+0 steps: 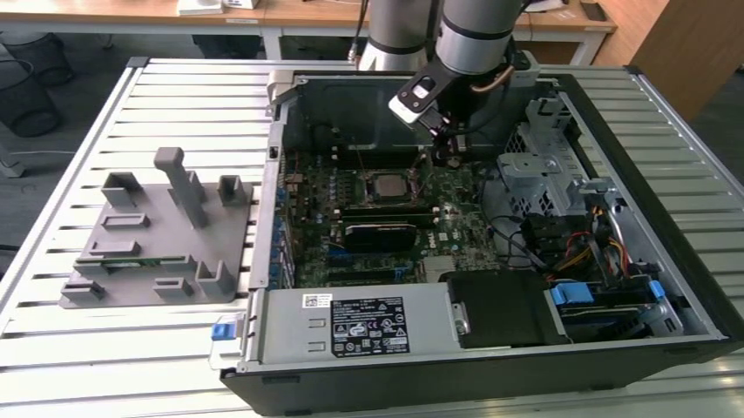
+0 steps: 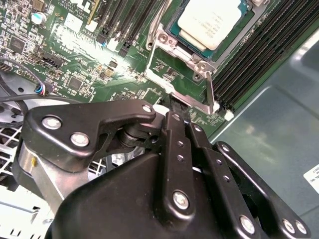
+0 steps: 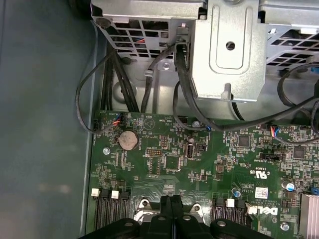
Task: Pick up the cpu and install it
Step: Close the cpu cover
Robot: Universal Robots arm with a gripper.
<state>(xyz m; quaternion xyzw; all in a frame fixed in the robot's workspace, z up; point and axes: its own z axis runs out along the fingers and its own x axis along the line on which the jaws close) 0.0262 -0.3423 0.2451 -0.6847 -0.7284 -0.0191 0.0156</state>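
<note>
Computer case (image 1: 489, 383), side panel off, lies flat on the slatted table (image 1: 139, 366), toward the exterior view's right edge. A grey fixture (image 1: 163, 235) with upright posts stands on the table beside the case, nearer the exterior view's left edge.

Inside the case:
- a green motherboard (image 1: 454, 218) covers the floor
- a metal drive cage (image 3: 234, 45) sits along one wall
- black cables (image 3: 179, 94) run from the cage down onto the board
- a coin battery (image 3: 127, 140) sits near the board's edge

The cpu (image 2: 212, 20) lies flat in the socket (image 2: 185, 56) near the middle of the board. Its silvery-white top is exposed and the metal frame surrounds it. Rows of memory slots flank the socket.

Arm (image 1: 471, 35) comes from the table's far edge and reaches steeply down into the case. Gripper (image 1: 448, 155) hangs low over the board, just beside the socket on the exterior view's right, apart from the cpu.

Both wrist views show the claw clenched. The two black fingers (image 3: 167, 211) are pressed flat against each other with nothing between them. In the second wrist view the tips point at the board just off a corner of the socket frame. Cannot tell whether the tips touch the board.
</note>
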